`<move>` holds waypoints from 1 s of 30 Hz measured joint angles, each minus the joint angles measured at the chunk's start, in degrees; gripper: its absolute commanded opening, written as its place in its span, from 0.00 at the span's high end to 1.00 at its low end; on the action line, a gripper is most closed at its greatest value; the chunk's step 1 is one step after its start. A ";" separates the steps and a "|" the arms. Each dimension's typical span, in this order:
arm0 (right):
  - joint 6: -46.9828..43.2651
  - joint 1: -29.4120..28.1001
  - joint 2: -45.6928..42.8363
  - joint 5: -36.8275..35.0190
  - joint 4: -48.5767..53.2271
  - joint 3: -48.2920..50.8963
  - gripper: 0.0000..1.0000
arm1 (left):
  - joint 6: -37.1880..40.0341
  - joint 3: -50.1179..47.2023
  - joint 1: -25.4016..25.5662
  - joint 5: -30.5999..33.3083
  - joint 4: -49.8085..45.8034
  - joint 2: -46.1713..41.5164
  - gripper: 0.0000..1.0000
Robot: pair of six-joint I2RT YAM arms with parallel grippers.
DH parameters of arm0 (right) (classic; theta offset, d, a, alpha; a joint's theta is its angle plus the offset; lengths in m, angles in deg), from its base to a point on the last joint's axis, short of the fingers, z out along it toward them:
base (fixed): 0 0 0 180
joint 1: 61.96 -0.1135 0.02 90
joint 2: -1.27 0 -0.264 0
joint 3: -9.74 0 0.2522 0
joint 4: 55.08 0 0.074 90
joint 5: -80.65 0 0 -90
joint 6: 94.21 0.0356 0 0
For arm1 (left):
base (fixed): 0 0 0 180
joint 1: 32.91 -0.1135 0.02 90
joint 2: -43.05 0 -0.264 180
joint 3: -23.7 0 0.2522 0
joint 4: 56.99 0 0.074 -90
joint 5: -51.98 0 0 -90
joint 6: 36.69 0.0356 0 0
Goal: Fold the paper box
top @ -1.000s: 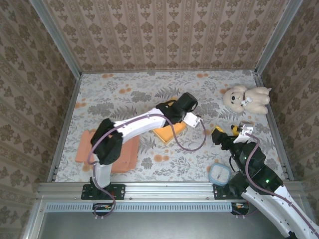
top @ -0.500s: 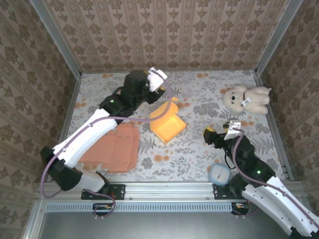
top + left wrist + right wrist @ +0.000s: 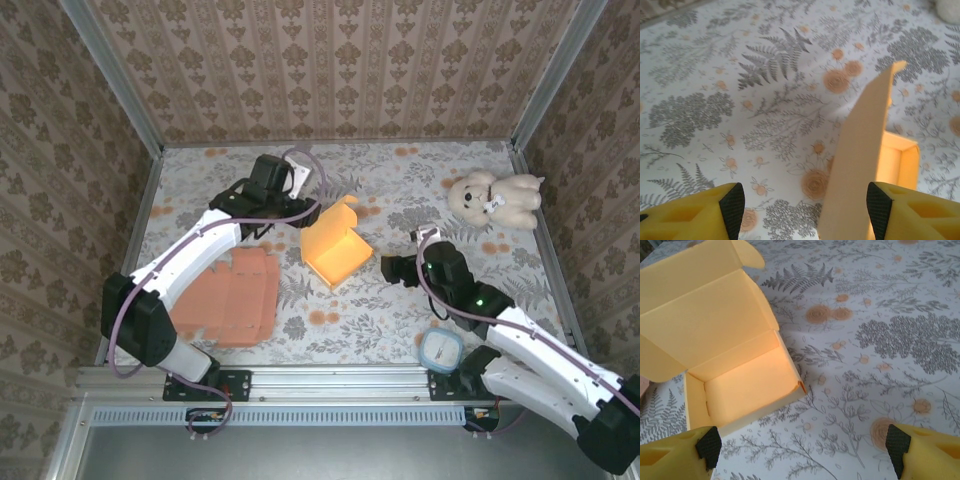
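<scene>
Standing lid (image 3: pixel 857 150): upright on box's far-left edge, tab at top corner, edge-on between left fingers (image 3: pixel 732 207).
Box (image 3: pixel 335 250): orange, open-topped, on its base mid-table, between the two grippers.
Left gripper (image 3: pixel 804 209): released, jaws wide apart, hovering behind box on lid side. Probably clear of lid, hard to confirm in the blur.
Right gripper (image 3: pixel 802 446): released, jaws wide, well above table and just right of box, facing open interior, not touching it.
Flat sheet (image 3: pixel 235 300): salmon, unfolded, near-left of box, apart from it.
Teddy (image 3: pixel 495 198): far right, well apart from box.
Tub (image 3: pixel 441 348): round, blue-rimmed, at near edge by right arm base.
Table (image 3: pixel 400 190): floral cover.
</scene>
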 measured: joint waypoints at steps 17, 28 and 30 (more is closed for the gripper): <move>-2.32 6.10 18.32 -0.85 -4.17 -9.79 0.12 | 11.54 10.10 7.65 7.78 -8.13 11.13 0.37; -5.88 13.73 18.45 5.86 -11.43 -7.13 0.12 | 21.40 15.78 7.98 8.24 -11.30 16.92 0.97; -8.81 14.73 19.26 8.52 -14.38 -5.77 0.12 | 24.33 15.93 8.28 8.57 -11.26 17.00 1.00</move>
